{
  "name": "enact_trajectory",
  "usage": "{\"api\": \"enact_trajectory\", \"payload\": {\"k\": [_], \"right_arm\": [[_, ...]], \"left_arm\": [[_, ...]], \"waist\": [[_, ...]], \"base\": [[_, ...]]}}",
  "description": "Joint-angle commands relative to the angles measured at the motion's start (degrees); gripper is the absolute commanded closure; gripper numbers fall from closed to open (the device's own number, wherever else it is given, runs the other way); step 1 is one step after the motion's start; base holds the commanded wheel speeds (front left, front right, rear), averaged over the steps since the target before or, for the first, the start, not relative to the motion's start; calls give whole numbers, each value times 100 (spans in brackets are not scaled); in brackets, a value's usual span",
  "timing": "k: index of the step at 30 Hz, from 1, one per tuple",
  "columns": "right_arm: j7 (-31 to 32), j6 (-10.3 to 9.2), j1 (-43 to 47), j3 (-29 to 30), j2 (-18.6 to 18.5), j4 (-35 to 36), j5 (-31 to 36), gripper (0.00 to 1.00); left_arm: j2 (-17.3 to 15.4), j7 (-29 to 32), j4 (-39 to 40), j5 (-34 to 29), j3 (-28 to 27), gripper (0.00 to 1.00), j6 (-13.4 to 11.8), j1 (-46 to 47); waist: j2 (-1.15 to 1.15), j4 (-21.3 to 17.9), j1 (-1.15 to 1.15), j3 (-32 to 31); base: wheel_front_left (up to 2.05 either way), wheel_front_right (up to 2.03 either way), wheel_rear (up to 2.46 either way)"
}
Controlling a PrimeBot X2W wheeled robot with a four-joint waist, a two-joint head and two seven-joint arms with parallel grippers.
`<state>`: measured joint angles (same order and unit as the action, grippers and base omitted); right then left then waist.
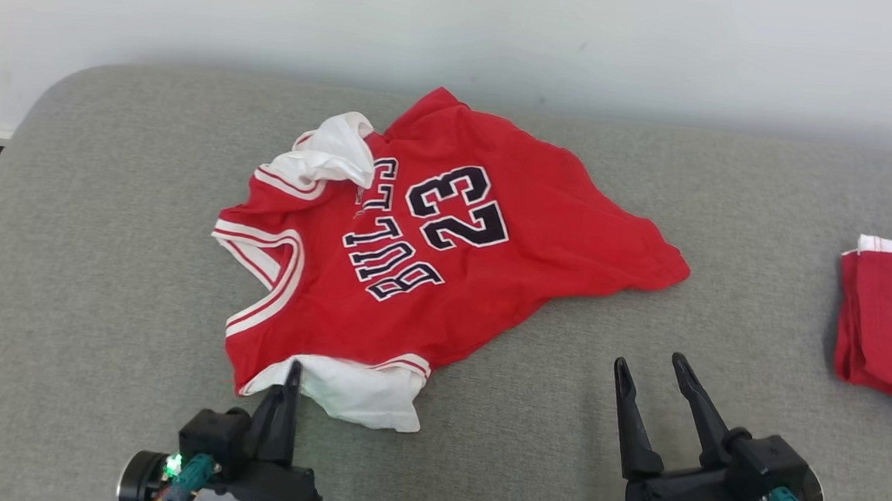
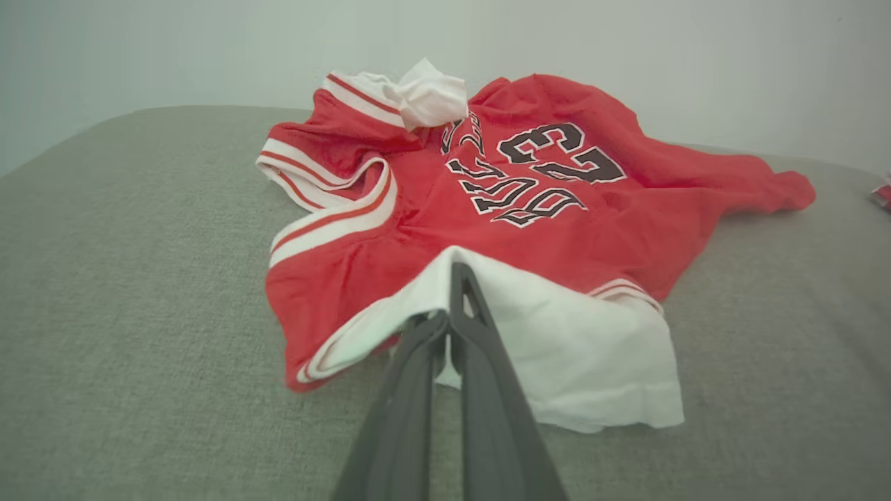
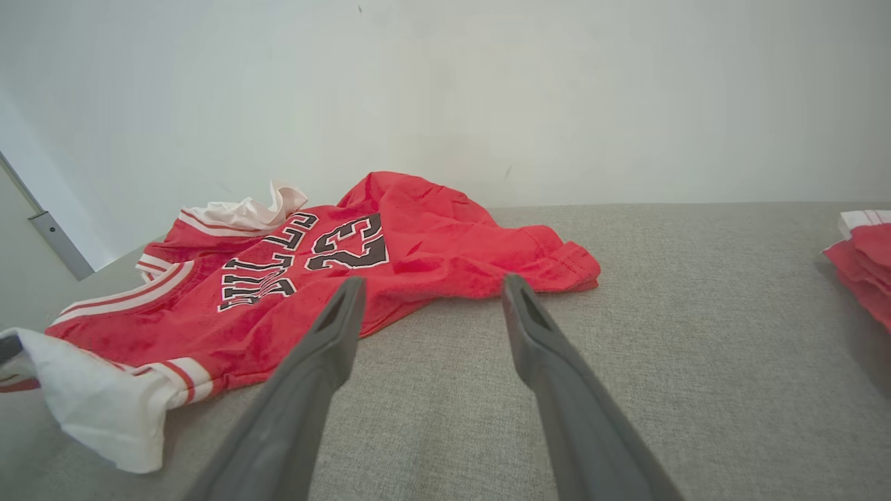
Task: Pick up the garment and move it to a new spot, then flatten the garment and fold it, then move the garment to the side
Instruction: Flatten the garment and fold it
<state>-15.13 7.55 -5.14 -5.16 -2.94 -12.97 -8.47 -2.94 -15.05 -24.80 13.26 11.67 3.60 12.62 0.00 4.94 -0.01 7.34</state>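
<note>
While my left gripper (image 1: 294, 371) is pinching the white edge of the garment (image 1: 490, 284), my right gripper (image 1: 650, 361) is hovering beside it. Its jaws are gaping, empty.

The head view looks down from the cushion (image 1: 66, 258) near edge, while both wrist views skim low toward the wall (image 3: 487, 83), sharing the jersey (image 1: 540, 233).

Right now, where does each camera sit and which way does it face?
Head: on the head, facing forward and down at jersey on grey pad; left hand, right hand at bottom.
Left wrist: on left arm, facing along its shut fingers pinching the jersey's white edge.
Right wrist: on right arm, low, facing jersey between its open fingers.
Shared: head and right wrist both see the red pile.
</note>
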Motion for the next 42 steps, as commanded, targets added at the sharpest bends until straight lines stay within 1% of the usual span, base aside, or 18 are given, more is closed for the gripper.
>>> {"api": "enact_trajectory", "payload": {"k": [1, 2, 3, 4, 5, 6, 7, 9, 10, 14, 17, 23, 26, 30, 35, 42], "right_arm": [[2, -12, -137, -17, 5, -4, 59, 0], [2, -13, -177, -32, 6, -17, 79, 0], [2, -13, -177, -32, 6, -17, 79, 0], [2, -13, -193, -20, 5, -24, 99, 0], [2, -13, -221, -21, 4, -23, 101, 0], [2, -12, -259, -24, 5, -27, 101, 0], [2, -13, -276, -26, 5, -43, 100, 0], [2, -13, -293, -20, 7, -51, 97, 0], [2, -12, -285, -15, 7, -60, 90, 0], [2, -13, -191, 12, 7, -131, 50, 0], [2, -13, -138, 8, 8, -148, 7, 0], [2, -13, 69, 41, 6, -169, -45, 0], [2, -13, 179, 89, 5, -117, -61, 0], [3, -12, 311, 171, 6, -38, -15, 0], [2, -13, 456, 203, 7, -42, 37, 0], [2, -12, 665, 171, 6, -176, 87, 0]], "left_arm": [[-32, -17, -376, -61, -83, 100, 11, 302], [-76, -17, -616, -141, -111, 100, -25, 417], [-76, -17, -616, -141, -111, 100, -25, 417], [-68, -17, -825, -127, -176, 100, -68, 521], [-83, -17, -988, -129, -254, 79, -128, 651], [-119, -17, -1218, -151, -326, 51, -198, 759], [-124, -17, -1330, -115, -426, 33, -247, 876], [-167, -17, -1494, -133, -588, 5, -343, 1085], [-167, -17, -1548, -103, -668, 0, -364, 1120], [-166, -17, -1511, -112, -943, 0, -407, 1117], [-117, -17, -1393, -123, -1083, 0, -344, 903], [-41, -17, -809, -231, -1298, 0, -240, 240], [-16, -17, -517, -287, -1344, 0, -243, -120], [2, -17, -66, -402, -1355, 0, -278, -592], [8, -17, 442, -213, -1239, 0, -427, -1177], [4, -17, 590, -144, -916, 0, -508, -1748]], "waist": [[0, -353, 1, 325], [0, -422, 1, 376], [0, -422, 1, 376], [0, -486, 1, 419], [0, -543, 1, 462], [0, -596, 1, 487], [0, -641, 1, 501], [0, -696, 1, 506], [0, -711, 1, 490], [0, -705, 1, 311], [0, -659, 1, 105], [0, -531, 1, -427], [0, -505, 1, -649], [0, -517, 1, -818], [0, -612, 1, -991], [0, -686, 1, -1221]], "base": [[0, 0, 0], [0, 0, 0], [0, 0, 0], [0, 0, 0], [0, 0, 0], [0, 0, 0], [0, 0, 0], [0, 0, 0], [0, 0, 0], [0, 0, 0], [0, 0, 0], [0, 0, 0], [0, 0, 0], [0, 0, 0], [0, 0, 0], [0, 0, 0]]}}
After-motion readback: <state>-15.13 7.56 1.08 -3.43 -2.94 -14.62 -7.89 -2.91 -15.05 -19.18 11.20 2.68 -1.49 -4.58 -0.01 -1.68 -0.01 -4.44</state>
